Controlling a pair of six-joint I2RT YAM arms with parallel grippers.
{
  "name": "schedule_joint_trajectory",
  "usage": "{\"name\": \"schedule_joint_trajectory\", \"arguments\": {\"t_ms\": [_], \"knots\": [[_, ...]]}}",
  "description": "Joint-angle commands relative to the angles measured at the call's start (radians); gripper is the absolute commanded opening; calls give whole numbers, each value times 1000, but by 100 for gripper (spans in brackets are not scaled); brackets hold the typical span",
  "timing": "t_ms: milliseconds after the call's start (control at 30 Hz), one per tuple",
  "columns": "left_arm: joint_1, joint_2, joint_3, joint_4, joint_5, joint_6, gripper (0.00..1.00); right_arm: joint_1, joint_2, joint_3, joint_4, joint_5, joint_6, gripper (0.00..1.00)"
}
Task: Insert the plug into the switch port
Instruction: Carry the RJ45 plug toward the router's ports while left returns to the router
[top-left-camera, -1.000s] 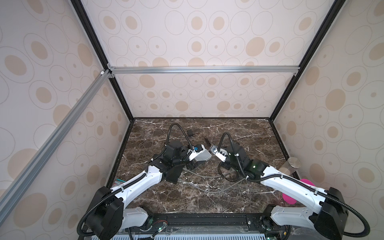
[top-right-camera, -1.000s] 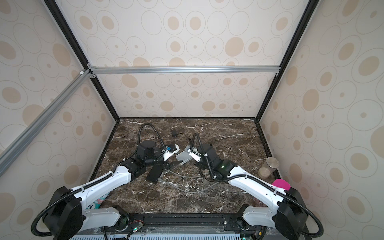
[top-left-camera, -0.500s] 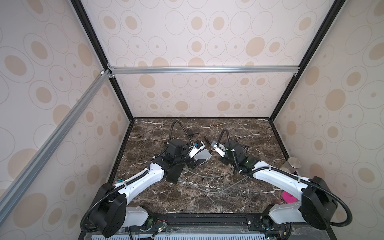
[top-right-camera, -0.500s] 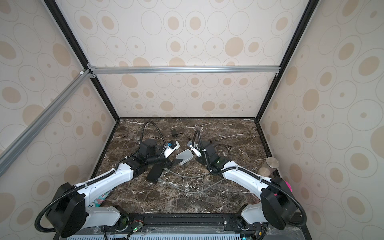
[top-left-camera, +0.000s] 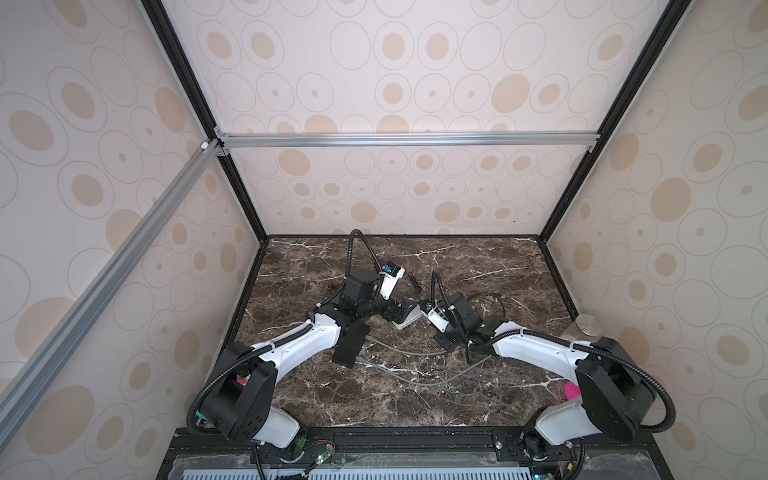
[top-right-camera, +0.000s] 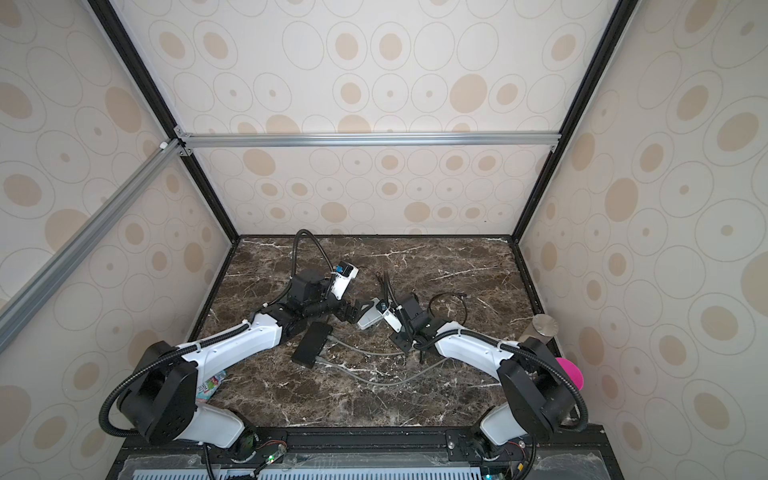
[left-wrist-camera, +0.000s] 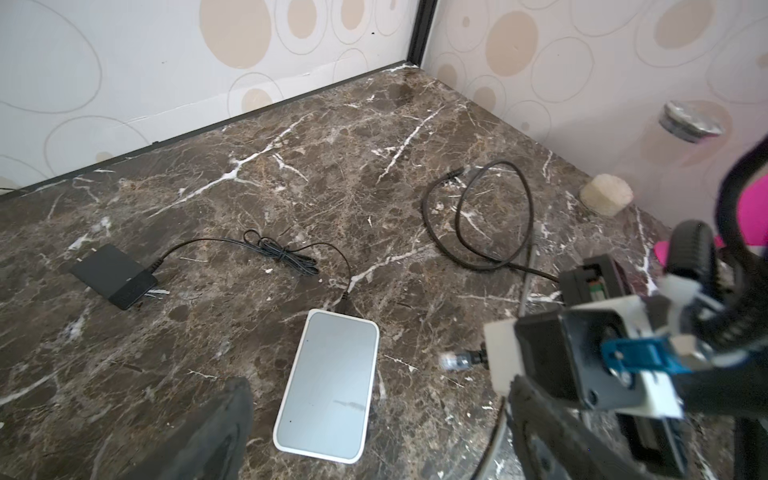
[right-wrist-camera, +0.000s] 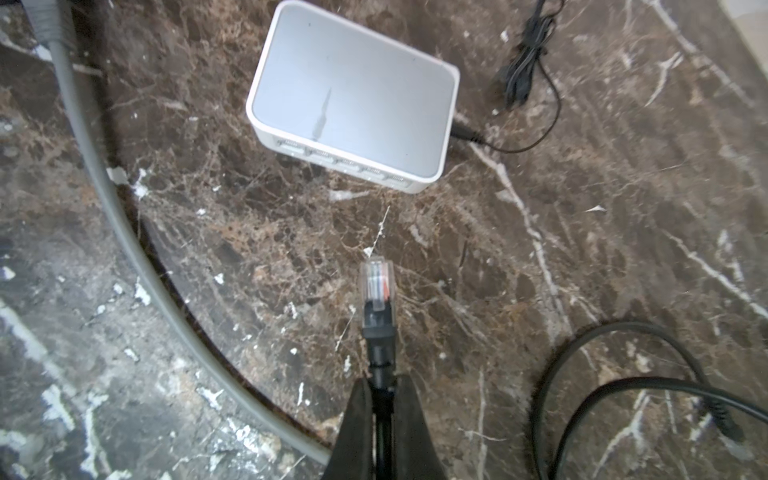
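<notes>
The switch (left-wrist-camera: 328, 386), a white box with a grey top, lies flat on the marble; it also shows in both top views (top-left-camera: 405, 319) (top-right-camera: 368, 318). My left gripper (left-wrist-camera: 376, 399) is open above it, with its fingers (left-wrist-camera: 216, 432) standing clear on either side. A row of ports (right-wrist-camera: 345, 164) on the switch's side faces the plug (right-wrist-camera: 376, 286). This clear plug sits on a black cable and hangs a short way in front of the ports, apart from them. My right gripper (right-wrist-camera: 382, 384) is shut on the cable just behind the plug.
A black power adapter (left-wrist-camera: 112, 280) with a thin cord runs to the switch. A black box (top-left-camera: 351, 345) with grey cables (right-wrist-camera: 104, 199) lies beside the left arm. A black cable loop (left-wrist-camera: 478, 220), a metal-lidded jar (top-left-camera: 586, 326) and a pink object (top-right-camera: 569, 372) are at the right.
My left jaws have opened wider and the switch, tilted between them before, now lies flat on the table. The right gripper still holds the plug cable near the switch.
</notes>
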Motion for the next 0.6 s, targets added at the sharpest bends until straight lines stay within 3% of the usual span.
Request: {"name": "schedule_joint_trajectory", "arguments": {"t_ms": [0, 100, 200, 333, 567], "knots": [[35, 76, 37, 33, -59, -100, 88, -5, 38, 49, -126, -64, 48, 0], [86, 173, 78, 1, -31, -149, 76, -5, 79, 92, -184, -134, 116, 0], [116, 237, 106, -5, 23, -174, 72, -5, 116, 115, -192, -228, 197, 0], [120, 308, 168, -47, 38, -153, 71, -5, 155, 115, -152, -228, 260, 0], [122, 376, 220, -73, 68, -138, 70, 14, 139, 10, 103, -188, 268, 0]]}}
